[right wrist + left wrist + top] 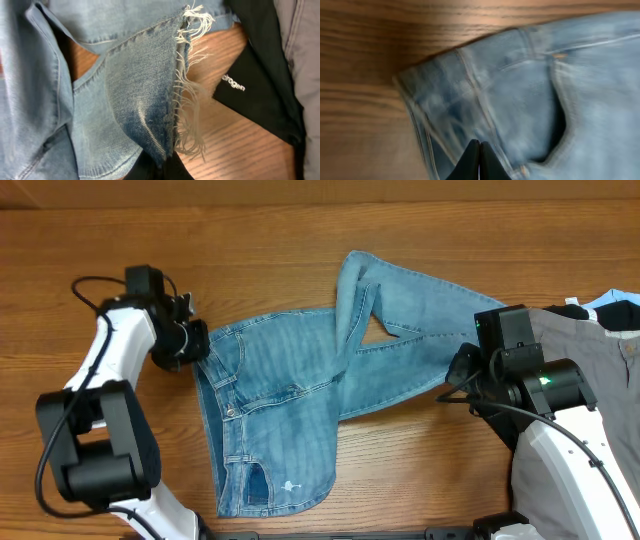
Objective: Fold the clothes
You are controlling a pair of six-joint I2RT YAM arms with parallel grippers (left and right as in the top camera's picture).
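The light-blue jeans [290, 395] lie crumpled mid-table, waist at the left and legs running up and to the right, one leg folded over at the top. A small white mark [290, 486] shows near the lower edge. My left gripper [192, 346] sits at the waist's upper left corner. In the left wrist view its fingers [480, 152] are pressed together over the blurred waistband [470, 85], with no cloth seen between them. My right gripper [460, 376] is shut on the frayed ankle hem [175, 90], with denim pinched between its fingers [165, 162].
A grey garment [590, 370] and a light-blue one [618, 308] lie at the right edge under my right arm. The right wrist view shows a black item with white lettering [250, 85] beside the grey cloth [300, 40]. Bare wooden tabletop [300, 220] surrounds the jeans.
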